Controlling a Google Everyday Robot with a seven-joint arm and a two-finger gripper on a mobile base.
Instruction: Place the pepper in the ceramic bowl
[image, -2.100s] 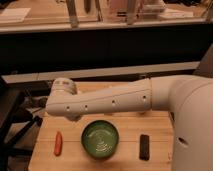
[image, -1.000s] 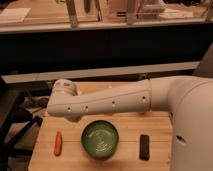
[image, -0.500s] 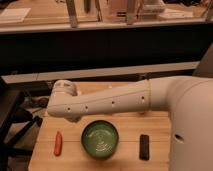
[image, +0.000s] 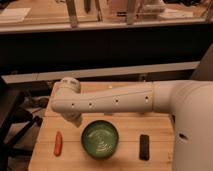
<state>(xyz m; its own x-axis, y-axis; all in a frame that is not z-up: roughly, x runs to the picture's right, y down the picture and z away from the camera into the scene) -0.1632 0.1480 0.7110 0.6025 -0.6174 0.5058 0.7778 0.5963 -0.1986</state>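
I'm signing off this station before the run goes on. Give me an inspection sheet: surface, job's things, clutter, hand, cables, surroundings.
Surface: wooden table, light planks.
Job's things: pepper lies on the table left of the ceramic bowl, apart from it; the bowl holds nothing.
Clutter: black bar on the table, right of the bowl.
Hand: hand hangs below the white arm, behind the gap between pepper and bowl; nothing seen in it.
Cables: nothing seen.
Surroundings: dark counter behind the table.
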